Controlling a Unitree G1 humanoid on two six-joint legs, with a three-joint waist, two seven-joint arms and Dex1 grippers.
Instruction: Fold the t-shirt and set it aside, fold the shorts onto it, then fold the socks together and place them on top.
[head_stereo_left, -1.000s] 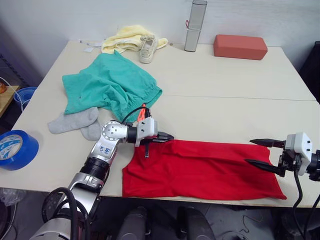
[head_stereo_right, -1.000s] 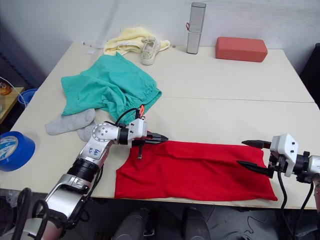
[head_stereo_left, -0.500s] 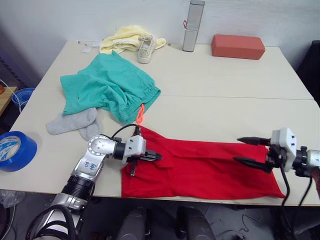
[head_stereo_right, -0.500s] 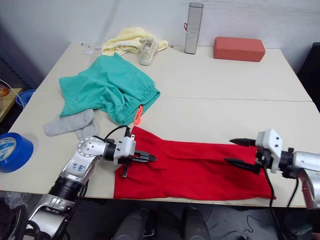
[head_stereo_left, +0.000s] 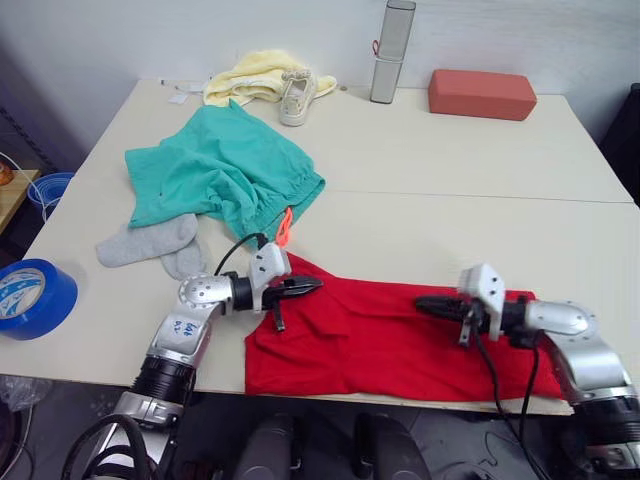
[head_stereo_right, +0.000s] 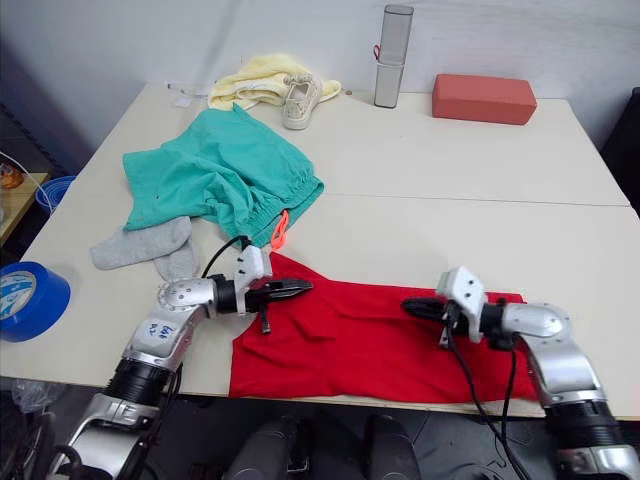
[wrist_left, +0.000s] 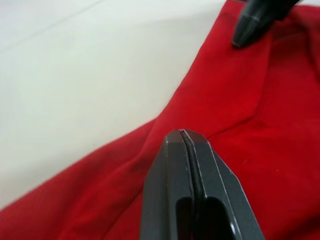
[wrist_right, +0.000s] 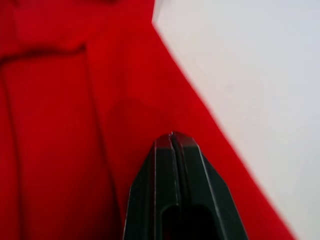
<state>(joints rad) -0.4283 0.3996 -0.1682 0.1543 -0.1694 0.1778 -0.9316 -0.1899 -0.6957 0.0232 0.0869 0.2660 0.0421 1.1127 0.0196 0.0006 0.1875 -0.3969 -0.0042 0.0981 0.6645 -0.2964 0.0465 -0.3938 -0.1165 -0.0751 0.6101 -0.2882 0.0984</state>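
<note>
A cream-coloured table (head_stereo_left: 420, 190) stands against a pale wall, seen from above by the robot's head camera. Along its near edge lies the red t-shirt (head_stereo_left: 380, 345), spread in a long, low strip. The left gripper (head_stereo_left: 312, 284) rests at the shirt's left end, near its far edge; its wrist view shows both black fingers pressed together, tips on the red cloth. Whether fabric is pinched between them cannot be told. The right gripper (head_stereo_left: 422, 304) lies over the far edge of the shirt, toward its right half, pointing at the left gripper; its fingers also sit closed, tip to tip, above the red fabric.

Farther back on the left, the teal shorts (head_stereo_left: 220, 170) lie crumpled, their orange drawstring (head_stereo_left: 283, 226) trailing toward the shirt. Just beside them, nearer the left edge, lie the grey socks (head_stereo_left: 155, 245), touching each other. At the far edge sit a pale yellow cloth (head_stereo_left: 250, 75), an off-white sneaker (head_stereo_left: 296, 97), an upright silver canister (head_stereo_left: 392, 50) and a red block (head_stereo_left: 480, 93). A roll of blue tape (head_stereo_left: 30, 298) sits at the table's left edge.
</note>
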